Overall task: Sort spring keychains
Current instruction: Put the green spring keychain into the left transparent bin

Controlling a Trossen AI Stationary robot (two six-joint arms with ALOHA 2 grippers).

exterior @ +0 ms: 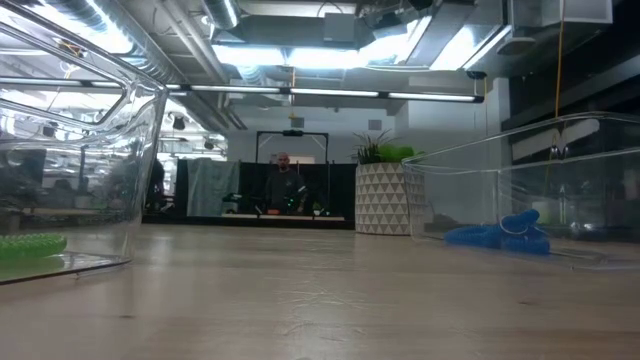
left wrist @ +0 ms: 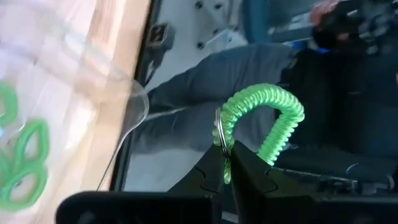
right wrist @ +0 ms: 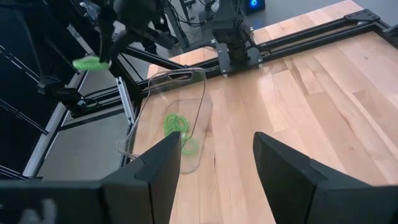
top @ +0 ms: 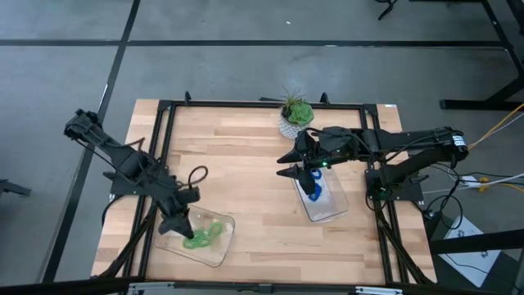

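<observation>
L tool (left wrist: 225,163) pinching green keychain (left wrist: 264,118), visible from overhead cam

A robotics lab or workshop: a wooden table (top: 246,164) in a black metal frame stands on grey concrete floor (top: 246,65), with exposed ceiling ducts and strip lights (exterior: 330,55) overhead, loose cables (top: 491,176), and a person (exterior: 283,185) seated behind.

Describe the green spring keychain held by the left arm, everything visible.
The green spring keychain is a bright light-green coil of glossy plastic, bent into an arch, with a thin metal split ring at one end. The left tool is shut on it near that ring, holding it in the air, touching nothing else. From the right wrist view it hangs beyond the table edge, near the clear tray.
</observation>
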